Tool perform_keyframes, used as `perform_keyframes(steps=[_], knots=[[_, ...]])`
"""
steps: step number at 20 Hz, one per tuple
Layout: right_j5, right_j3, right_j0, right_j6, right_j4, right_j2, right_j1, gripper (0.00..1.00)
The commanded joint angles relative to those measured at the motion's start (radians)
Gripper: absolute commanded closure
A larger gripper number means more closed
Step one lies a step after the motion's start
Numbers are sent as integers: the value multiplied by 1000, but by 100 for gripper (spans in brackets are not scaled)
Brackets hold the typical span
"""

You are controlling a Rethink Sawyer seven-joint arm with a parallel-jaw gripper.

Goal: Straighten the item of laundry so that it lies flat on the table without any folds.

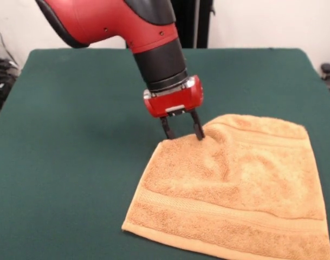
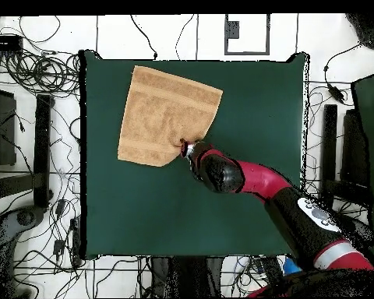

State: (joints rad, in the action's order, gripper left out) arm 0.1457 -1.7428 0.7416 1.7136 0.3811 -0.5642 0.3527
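The orange-tan towel (image 1: 235,184) lies spread on the dark green table (image 1: 72,135), at the near right in the front view, with band stripes near its near and far edges. A few soft wrinkles run down from its far-left corner. My gripper (image 1: 182,135) points down at that corner, jaws apart, with both fingertips (image 1: 199,134) touching the towel's edge. In the overhead view the towel (image 2: 167,117) lies at the table's (image 2: 245,101) upper left, and the gripper (image 2: 184,145) is at its lower right corner. The towel's near right corner runs out of the front view.
The towel's near edge lies close to the table's front edge (image 1: 72,254). Cables (image 2: 34,74) and black stands (image 2: 42,148) lie on the floor around the table. My red arm (image 2: 260,183) reaches in over the table's lower right in the overhead view.
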Motion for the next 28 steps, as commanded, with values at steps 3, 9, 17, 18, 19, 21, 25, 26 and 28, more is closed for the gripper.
perform_keyframes(steps=[3,9,17,18,19,21,25,26,28], knots=[[-82,-66,165,23,79,-174,-110,0],[-80,-56,170,40,106,-183,-118,0],[-84,-56,183,57,113,-195,-131,0],[-84,-55,183,59,114,-196,-131,0],[-83,-55,183,60,115,-196,-132,0],[-85,-55,184,61,117,-197,-133,0],[-86,-57,184,64,117,-195,-132,0],[-87,-57,183,66,117,-195,-131,0],[-89,-58,182,70,115,-192,-129,0]])
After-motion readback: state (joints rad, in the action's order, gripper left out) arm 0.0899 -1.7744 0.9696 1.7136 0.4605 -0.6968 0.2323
